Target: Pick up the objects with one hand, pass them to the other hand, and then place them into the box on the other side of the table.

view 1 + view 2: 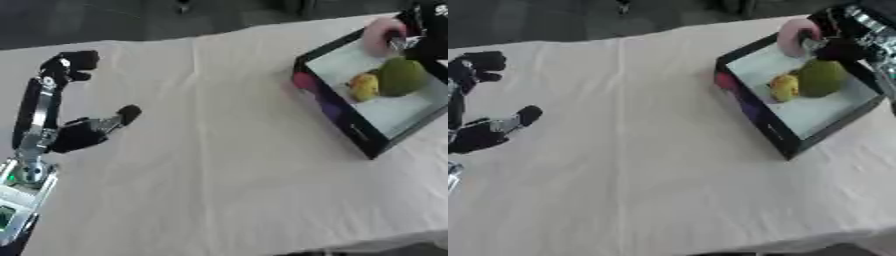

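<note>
The right hand (pixel 833 45) pinched a pink round fruit (pixel 791 36) above the far corner of the black box (pixel 750 112), beside a green fruit (pixel 822 77) and a yellow one (pixel 784 86). This looked like the placing step; next, release. The left hand (pixel 74 127) hung spread over the counter (pixel 219 175).

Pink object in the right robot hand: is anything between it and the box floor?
Nothing visible directly beneath. The right robot hand holds the pink object over the box's far corner; the green fruit and yellow fruit lie nearer the middle.
</note>
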